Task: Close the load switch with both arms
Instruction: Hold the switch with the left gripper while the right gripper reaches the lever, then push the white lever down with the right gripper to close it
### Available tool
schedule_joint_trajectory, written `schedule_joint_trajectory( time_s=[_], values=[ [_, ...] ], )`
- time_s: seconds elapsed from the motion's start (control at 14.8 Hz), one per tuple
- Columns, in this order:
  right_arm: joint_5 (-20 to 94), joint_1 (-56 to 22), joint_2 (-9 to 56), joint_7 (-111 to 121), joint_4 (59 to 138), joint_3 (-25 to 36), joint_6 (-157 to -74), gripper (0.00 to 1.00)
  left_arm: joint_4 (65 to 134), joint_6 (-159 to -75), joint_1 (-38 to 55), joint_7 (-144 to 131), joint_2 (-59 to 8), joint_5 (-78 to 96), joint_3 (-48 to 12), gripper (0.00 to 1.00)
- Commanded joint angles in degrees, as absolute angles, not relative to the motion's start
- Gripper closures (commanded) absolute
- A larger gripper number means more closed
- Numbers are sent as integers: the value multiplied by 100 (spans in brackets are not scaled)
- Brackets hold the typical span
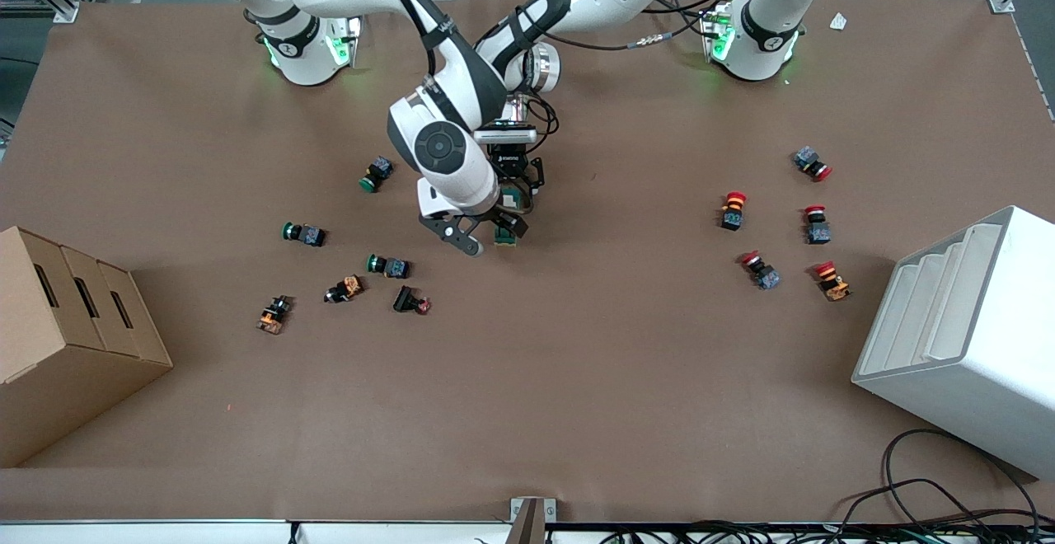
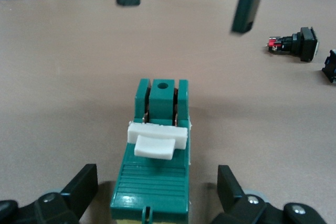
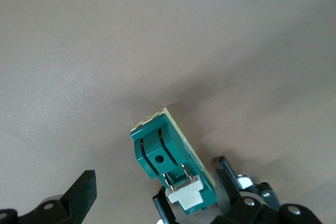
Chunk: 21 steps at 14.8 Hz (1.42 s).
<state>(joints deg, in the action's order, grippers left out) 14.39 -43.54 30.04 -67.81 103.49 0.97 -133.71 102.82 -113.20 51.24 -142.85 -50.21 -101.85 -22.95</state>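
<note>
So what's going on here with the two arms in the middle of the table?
Both white robot arms have converged on a small dark green load switch with a white lever, lying on the brown table. The left gripper is open, its black fingers straddling the block without touching. The right gripper is also open, but still above it. Red- and green-capped push buttons lie scattered toward both ends of the table.

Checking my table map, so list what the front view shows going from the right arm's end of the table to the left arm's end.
cardboard box → green-capped push button → load switch → red-capped push button → white stepped bin
</note>
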Motion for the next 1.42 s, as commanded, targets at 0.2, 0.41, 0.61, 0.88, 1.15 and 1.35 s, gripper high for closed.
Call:
schedule_joint_trajectory(
  time_s=[0.2,0.41,0.61,0.88,1.15,1.35],
  values=[
    [1538,-4649,3181,-6908,10556,149,-13728,0,10283,-11338,5159,-14361,-5352,-10221,-2241,0],
    [1538,-4772,3243,-6908,10573,149,-13729,0,10274,-11338,5168,-14361,-5379,-10222,-2241,0],
    [1538,-4860,3339,-7013,10565,149,-13842,0,10266,-11338,5168,-14361,-5379,-10222,-2241,0],
    [1538,-4974,3410,-7163,10565,141,-14001,0,10266,-11338,5177,-14361,-5379,-10230,-2241,0],
    [1538,-4992,3445,-7286,10556,149,-14071,0,10266,-11338,5177,-14361,-5379,-10230,-2241,0],
    [1538,-4922,3428,-7277,10494,149,-13993,0,10248,-11338,5168,-14361,-5370,-10230,-2241,0]
  ],
)
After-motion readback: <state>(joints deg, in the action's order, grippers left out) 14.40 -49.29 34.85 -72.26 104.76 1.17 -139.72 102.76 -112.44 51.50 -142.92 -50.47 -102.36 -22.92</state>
